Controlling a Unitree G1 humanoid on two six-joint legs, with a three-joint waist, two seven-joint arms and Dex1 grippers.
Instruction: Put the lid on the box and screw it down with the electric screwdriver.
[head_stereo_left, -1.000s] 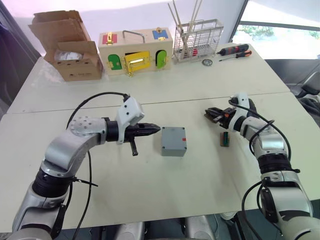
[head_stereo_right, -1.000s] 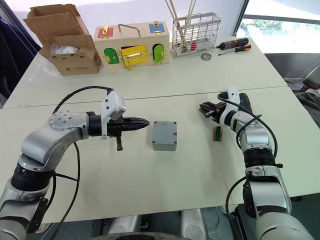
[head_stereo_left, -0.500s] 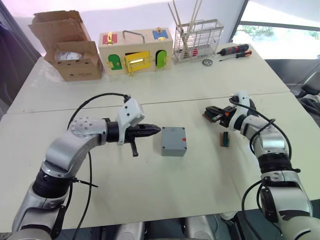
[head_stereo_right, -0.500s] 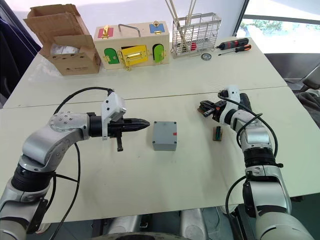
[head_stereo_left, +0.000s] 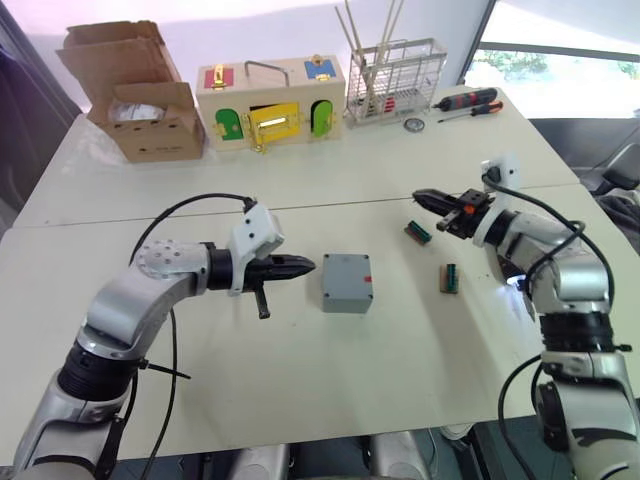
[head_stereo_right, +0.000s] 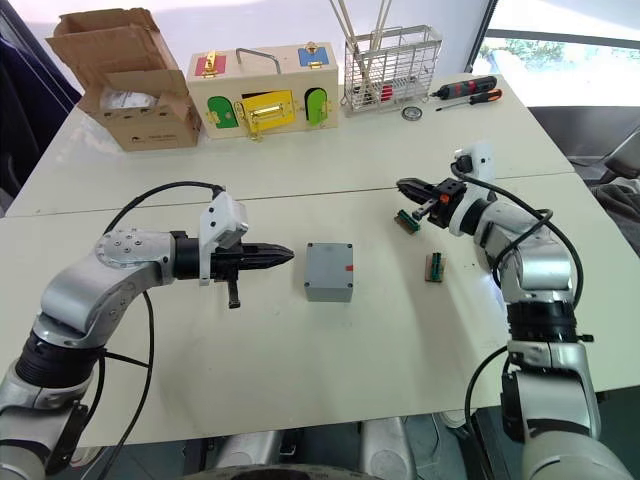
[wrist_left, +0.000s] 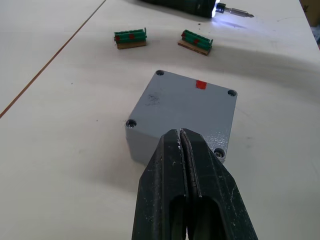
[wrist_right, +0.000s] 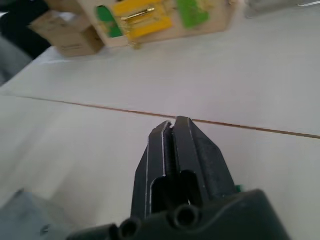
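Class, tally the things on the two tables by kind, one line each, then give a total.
Grey box: 1
Green terminal blocks: 2
Red-and-black hand screwdrivers: 2
Cardboard box: 1
Wooden box with coloured doors: 1
Wire basket: 1
Electric screwdriver: 1
Round metal disc: 1
Total: 10

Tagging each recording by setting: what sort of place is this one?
Probably a robot test or training lab, not a home. White tables carry practice props: a wooden latch box with coloured doors, a wire rack, hand screwdrivers and a grey junction box. A large window is behind.
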